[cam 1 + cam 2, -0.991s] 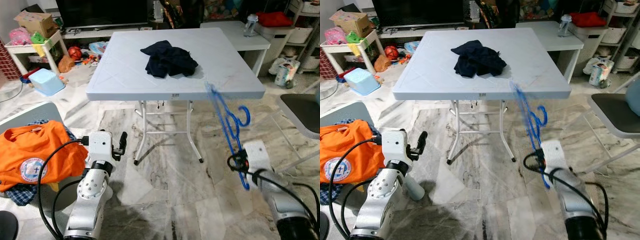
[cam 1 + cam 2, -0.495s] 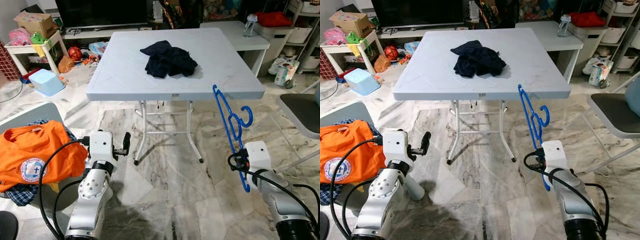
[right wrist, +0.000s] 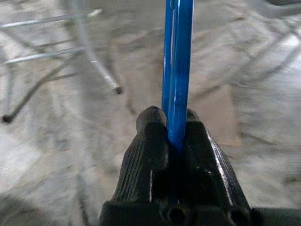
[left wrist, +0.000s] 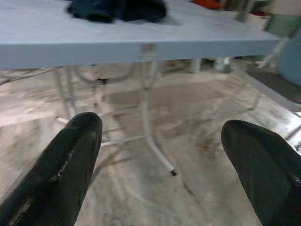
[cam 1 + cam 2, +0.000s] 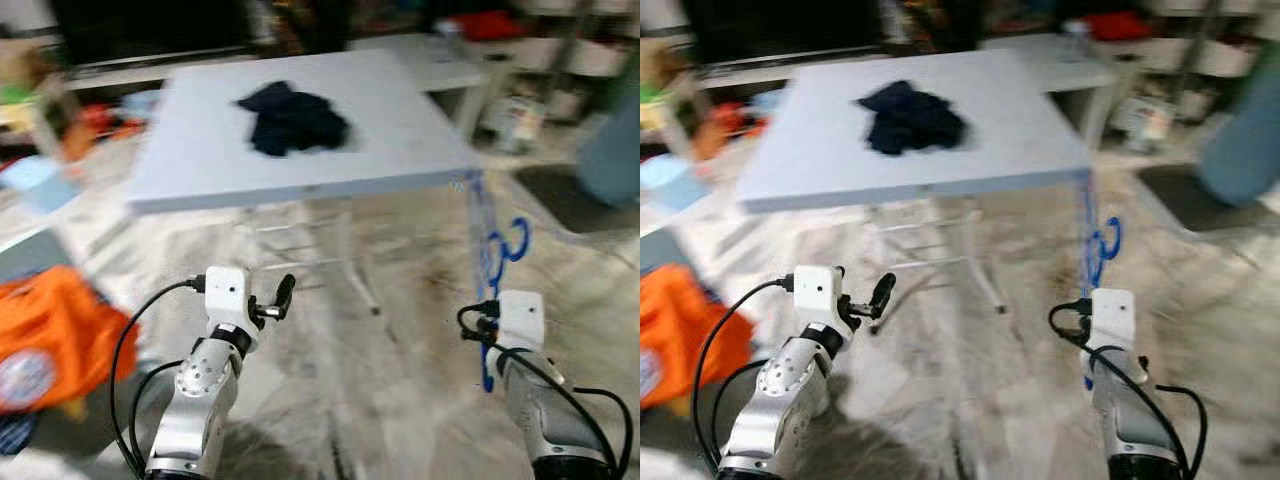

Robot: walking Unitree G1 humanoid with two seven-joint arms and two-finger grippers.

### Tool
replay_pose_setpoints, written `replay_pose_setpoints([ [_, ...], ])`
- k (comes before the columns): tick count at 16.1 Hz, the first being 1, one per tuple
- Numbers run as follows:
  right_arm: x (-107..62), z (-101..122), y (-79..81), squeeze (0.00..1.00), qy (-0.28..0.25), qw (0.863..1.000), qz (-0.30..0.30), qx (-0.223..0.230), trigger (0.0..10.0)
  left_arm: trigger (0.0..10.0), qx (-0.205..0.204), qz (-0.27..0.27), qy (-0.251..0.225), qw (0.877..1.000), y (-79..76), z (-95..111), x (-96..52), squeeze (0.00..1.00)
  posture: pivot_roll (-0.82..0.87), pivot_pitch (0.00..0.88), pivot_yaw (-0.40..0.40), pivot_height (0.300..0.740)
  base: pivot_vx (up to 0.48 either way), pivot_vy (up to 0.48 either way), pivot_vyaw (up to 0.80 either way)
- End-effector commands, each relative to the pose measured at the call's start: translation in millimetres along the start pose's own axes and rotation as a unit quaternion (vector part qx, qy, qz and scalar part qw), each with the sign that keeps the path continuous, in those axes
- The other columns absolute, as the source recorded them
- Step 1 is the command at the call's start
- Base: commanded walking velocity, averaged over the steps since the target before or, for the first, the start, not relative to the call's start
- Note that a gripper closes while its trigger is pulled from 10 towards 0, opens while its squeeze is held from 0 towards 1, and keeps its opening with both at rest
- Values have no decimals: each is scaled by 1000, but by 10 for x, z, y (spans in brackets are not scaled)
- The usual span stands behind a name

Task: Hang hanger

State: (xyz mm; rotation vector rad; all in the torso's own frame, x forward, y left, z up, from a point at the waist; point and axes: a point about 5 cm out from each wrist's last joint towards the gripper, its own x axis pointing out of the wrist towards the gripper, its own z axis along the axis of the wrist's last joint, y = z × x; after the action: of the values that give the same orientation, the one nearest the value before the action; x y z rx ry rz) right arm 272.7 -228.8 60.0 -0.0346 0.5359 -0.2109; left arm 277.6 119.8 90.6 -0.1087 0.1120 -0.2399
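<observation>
Right tool (image 3: pixel 175 123) pinched the blue hanger (image 3: pixel 177 70) upright beside the tabletop (image 5: pixel 400 120) corner, likely so it rode steadily with its hook (image 5: pixel 515 240) free for hanging, while the left tool (image 4: pixel 160 155) hovered spread and empty.

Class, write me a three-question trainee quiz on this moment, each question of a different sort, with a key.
1. True or false: the right gripper is shut on the blue hanger.
2. What lies on the table? A) orange shirt B) dark cloth C) bottle
3. Fill in: the left gripper has its fingers ____ and holds nothing.

Key: 1 true. 2 B, the dark cloth. 3 open.
</observation>
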Motion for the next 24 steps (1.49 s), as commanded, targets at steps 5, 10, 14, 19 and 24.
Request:
replay_pose_setpoints([
  [5, -18, 65, 62, 0, -8, 1000, -6, 2, 10000, 10000, -17, -33, 2, 999, -53, 41, -27, 1000, -143, 0, 36, 740, 349, 0, -800],
  [10, -22, 57, 62, 0, -6, 1000, -9, -1, 10000, 10000, -24, -51, 9, 998, -86, 33, -37, 1000, -146, 0, 38, 740, 330, 0, -800],
  [14, -21, 46, 52, 0, -2, 1000, -14, 0, 10000, 10000, -20, -67, 27, 997, -111, 0, -46, 0, -147, 0, 38, 740, 131, 60, -800],
  [19, -13, 44, 65, 0, -2, 1000, -15, -1, 10000, 10000, -21, -84, 38, 995, -121, -13, -53, 0, -146, 0, 41, 740, 0, 321, -800],
  [24, -9, 26, 95, 0, -1, 1000, -14, 5, 10000, 10000, -21, -91, 46, 995, -112, -19, -67, 0, -138, 0, 48, 740, 0, 436, -723],
])
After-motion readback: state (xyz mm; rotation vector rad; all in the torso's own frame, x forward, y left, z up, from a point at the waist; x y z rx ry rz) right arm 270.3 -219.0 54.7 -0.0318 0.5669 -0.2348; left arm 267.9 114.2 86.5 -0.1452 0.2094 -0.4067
